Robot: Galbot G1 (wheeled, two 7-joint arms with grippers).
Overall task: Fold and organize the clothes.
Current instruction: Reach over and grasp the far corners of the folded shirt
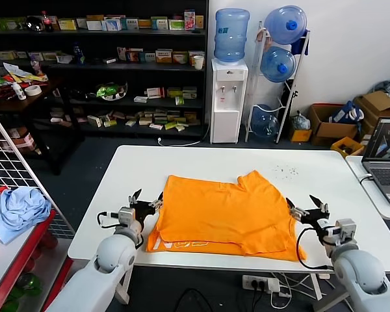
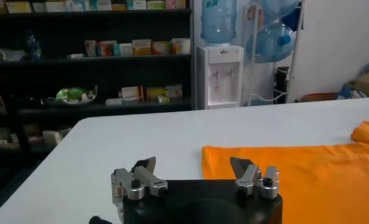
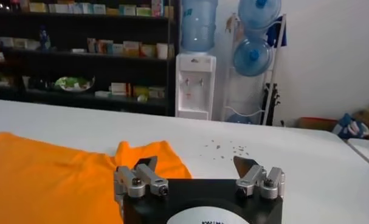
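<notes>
T-shirt (image 1: 231, 214): bright orange, lies in the lower centre of the head view on the white tabletop (image 1: 201, 162), partly folded. An upper layer is doubled over a lower one; pale lettering peeks out along the lower-left edge, and one sleeve flap sticks up toward upper right.

Left gripper (image 1: 147, 201) sits at the shirt's left edge, fingers spread wide, holding nothing. Right gripper (image 1: 306, 205) sits at the right edge, fingers equally wide and empty.

Risks, as judged:
- Thin, limp cotton; fingers closing at an edge may catch only the top layer, so the fold slides apart.
- Uneven lift between the two sides would skew the next fold.
- Smooth tabletop offers little friction, so the whole stack could drag instead of folding.

Texture: soft matte knit, shallow wrinkles, edges slightly wavy. Tabletop is hard and glossy, with dark specks toward upper right.
</notes>
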